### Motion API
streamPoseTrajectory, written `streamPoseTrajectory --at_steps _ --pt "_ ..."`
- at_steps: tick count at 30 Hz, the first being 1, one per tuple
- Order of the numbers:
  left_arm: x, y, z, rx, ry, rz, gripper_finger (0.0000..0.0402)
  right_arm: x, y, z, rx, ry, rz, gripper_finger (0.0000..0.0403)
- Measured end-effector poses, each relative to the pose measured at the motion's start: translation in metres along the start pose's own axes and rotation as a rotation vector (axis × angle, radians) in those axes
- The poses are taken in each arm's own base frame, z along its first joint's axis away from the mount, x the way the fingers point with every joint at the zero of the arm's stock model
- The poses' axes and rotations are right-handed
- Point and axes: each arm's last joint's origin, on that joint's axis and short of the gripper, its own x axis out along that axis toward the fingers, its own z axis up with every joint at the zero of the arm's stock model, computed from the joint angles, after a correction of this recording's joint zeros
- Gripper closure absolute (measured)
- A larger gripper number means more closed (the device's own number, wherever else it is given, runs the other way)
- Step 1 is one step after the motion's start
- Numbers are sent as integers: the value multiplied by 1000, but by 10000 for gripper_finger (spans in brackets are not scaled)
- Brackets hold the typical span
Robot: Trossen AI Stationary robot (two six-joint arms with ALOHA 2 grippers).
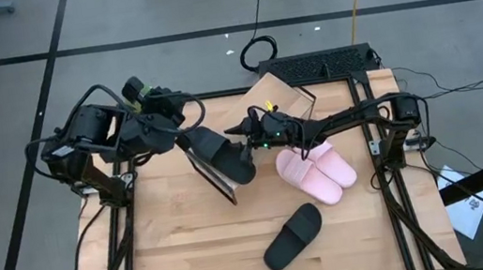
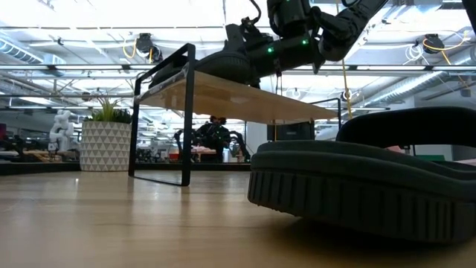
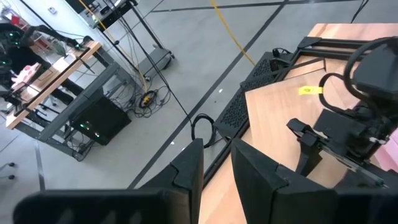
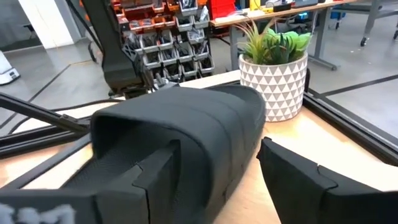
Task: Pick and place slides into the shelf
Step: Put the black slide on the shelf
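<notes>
Though no writing reads, right gripper (image 1: 243, 135) releasing black slide (image 1: 223, 154), atop shelf (image 1: 285, 91).

Black and pale pink slides on a light wood counter (image 1: 182, 247)

Two black slides (image 1: 293, 238) (image 1: 223, 154), a pale pink pair (image 1: 317, 172), a light wooden shelf (image 2: 223, 95) with dark edges, a white planter (image 4: 272, 84) with grey triangles.

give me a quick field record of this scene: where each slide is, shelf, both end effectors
shelf: on the far part of the table, between the two arms
black slide on shelf: on the shelf board, right end effector around its strap with one finger under it
black slide on table: flat on the near part of the table, untouched
pink pair: side by side on the table, right of the shelf
left end effector: by the shelf's left end, fingers slightly apart, empty
</notes>
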Motion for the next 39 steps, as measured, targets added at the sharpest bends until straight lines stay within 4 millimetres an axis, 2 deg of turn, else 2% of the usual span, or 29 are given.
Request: streamPoseTrajectory --at_steps 9,16,24,31,35,39 --pt "0 0 0 0 0 0 314 0 0 0 1 -1 -2 176" --pt "0 0 0 0 0 -1 314 -8 1 7 -20 41 -9 174" --pt "0 0 0 -5 0 -1 314 -24 17 19 -45 86 25 174" --pt "0 0 0 -33 2 -7 314 -59 41 41 -111 140 133 174" --pt "0 -1 0 -54 10 -29 314 -88 55 48 -181 240 223 174" --pt "1 -4 0 -91 30 -82 314 -119 67 47 -212 390 312 174"
